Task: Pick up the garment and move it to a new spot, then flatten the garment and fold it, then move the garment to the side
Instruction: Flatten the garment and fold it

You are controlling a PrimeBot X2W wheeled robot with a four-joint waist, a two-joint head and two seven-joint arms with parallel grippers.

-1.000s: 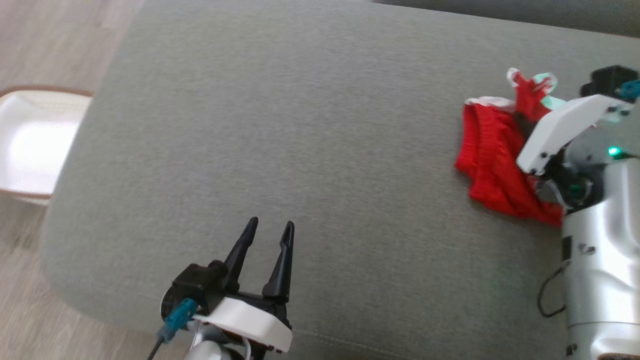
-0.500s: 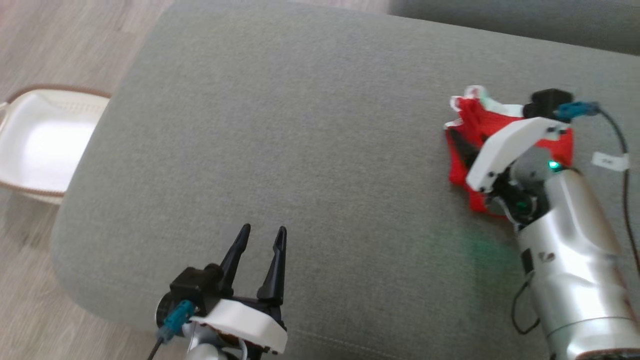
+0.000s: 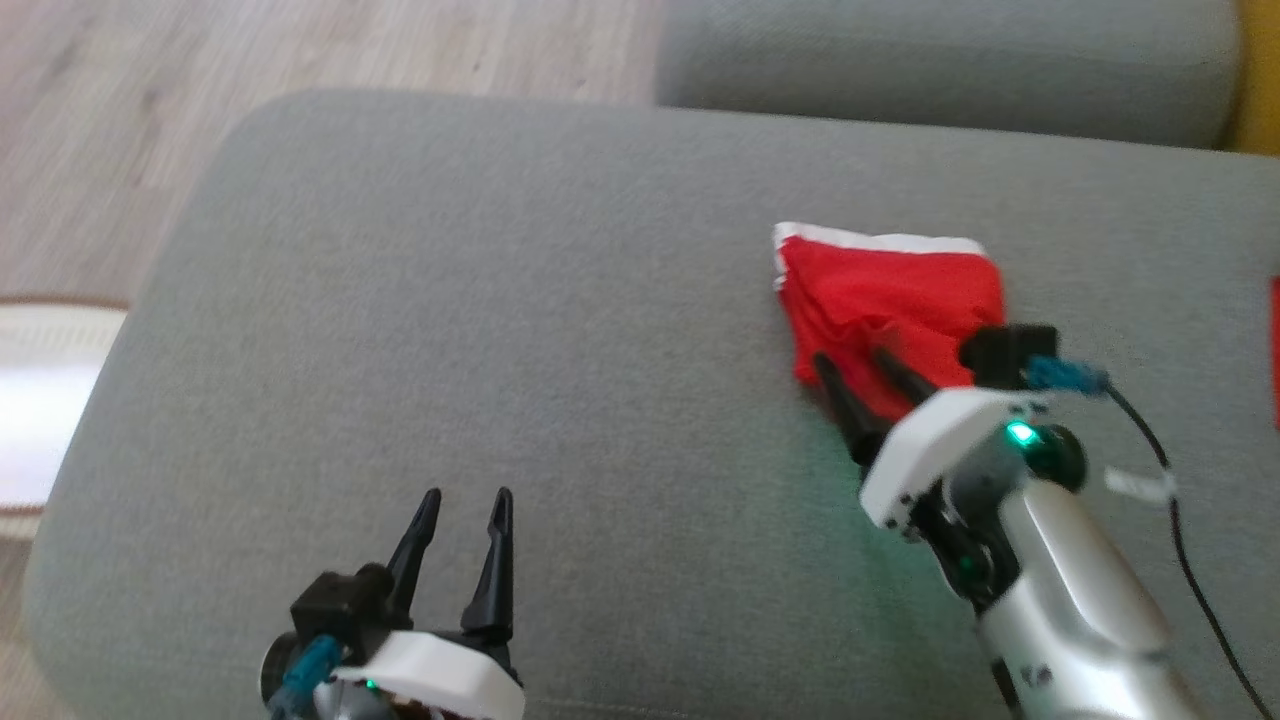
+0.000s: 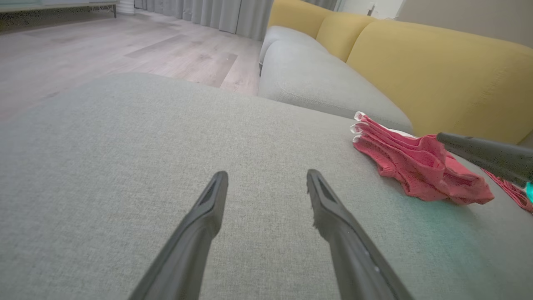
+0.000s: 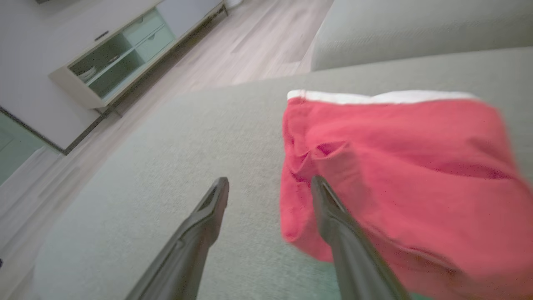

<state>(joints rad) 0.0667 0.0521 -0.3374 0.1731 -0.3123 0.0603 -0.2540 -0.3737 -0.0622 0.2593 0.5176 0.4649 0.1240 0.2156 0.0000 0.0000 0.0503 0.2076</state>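
A red garment (image 3: 890,290) with a white band along its far edge lies loosely folded on the grey sofa cushion (image 3: 500,300), right of centre. My right gripper (image 3: 850,358) is open at the garment's near left edge. In the right wrist view (image 5: 270,180) one finger lies over the red cloth (image 5: 395,166) and the other over bare cushion, with nothing gripped. My left gripper (image 3: 466,494) hovers open over the cushion's front left, far from the garment. The left wrist view (image 4: 268,174) shows the garment (image 4: 416,166) off to the right, with a right finger (image 4: 483,154) above it.
A white basket (image 3: 40,420) stands on the wooden floor beyond the cushion's left edge. A second grey cushion (image 3: 950,60) lies behind, and a yellow backrest (image 4: 437,71) rises to the right. Another red piece (image 3: 1275,350) shows at the right edge. A low cabinet (image 5: 112,62) lines the wall.
The head camera has shifted. The garment, bunched under my right gripper before, now lies flatter with its white band at the far edge. My right gripper has drawn back to the near edge.
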